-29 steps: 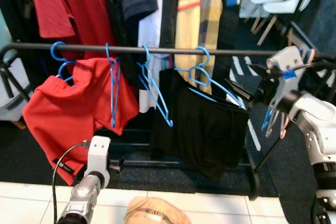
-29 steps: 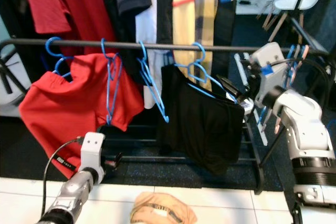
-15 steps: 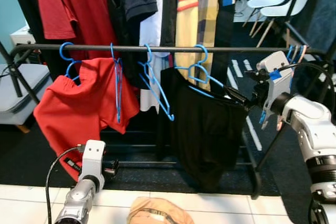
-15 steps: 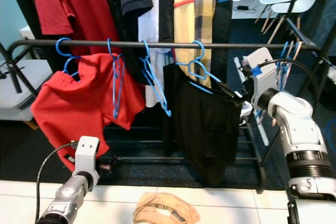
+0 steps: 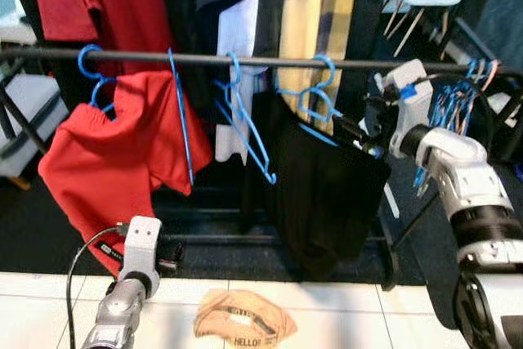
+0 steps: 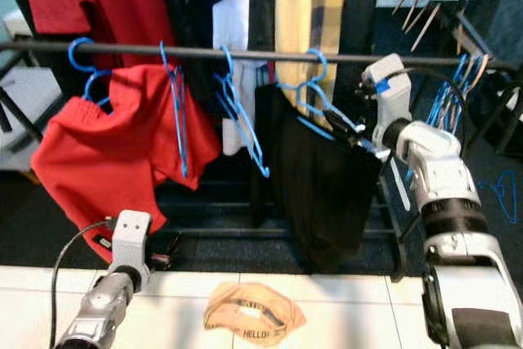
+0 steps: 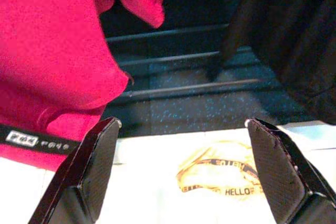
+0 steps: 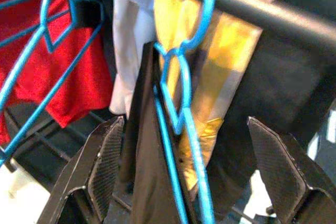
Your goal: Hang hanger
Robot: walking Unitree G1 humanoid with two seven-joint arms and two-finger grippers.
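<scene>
**One hanger now on the rail, the right gripper spread open around it**

Over the last second the head camera has shifted, so the whole rack sits differently in the picture; that is the camera's move, not the clothes'. The real change is at the right gripper (image 8: 186, 124). A second ago its black fingers sat close against the sloping right shoulder of the blue plastic hanger (image 5: 315, 100) that carries the black garment (image 5: 327, 194). Now the right wrist view shows the two fingers spread wide, one to each side of the hanger's neck, and neither appears to touch the plastic.

The hanger's hook is looped over the dark metal clothes rail (image 5: 245, 60), and the black garment hangs straight down from it, just to the right of two empty blue hangers (image 5: 245, 132). The red T-shirt (image 5: 106, 161) hangs farther left on the same rail.

I judge from this that the hanging itself is still to be done: the hook bears the weight and the gripper has not yet taken hold. What comes next is to close on the hanger's right shoulder. The hanger stands between the open fingers, so a straight approach looks safest; a sideways sweep could catch the neck and knock the hook off the rail.

The left gripper (image 7: 181, 124) is low, near the floor, its fingers also wide apart and holding nothing, above a tan cap (image 7: 220, 177) lying on the white tiles.
</scene>
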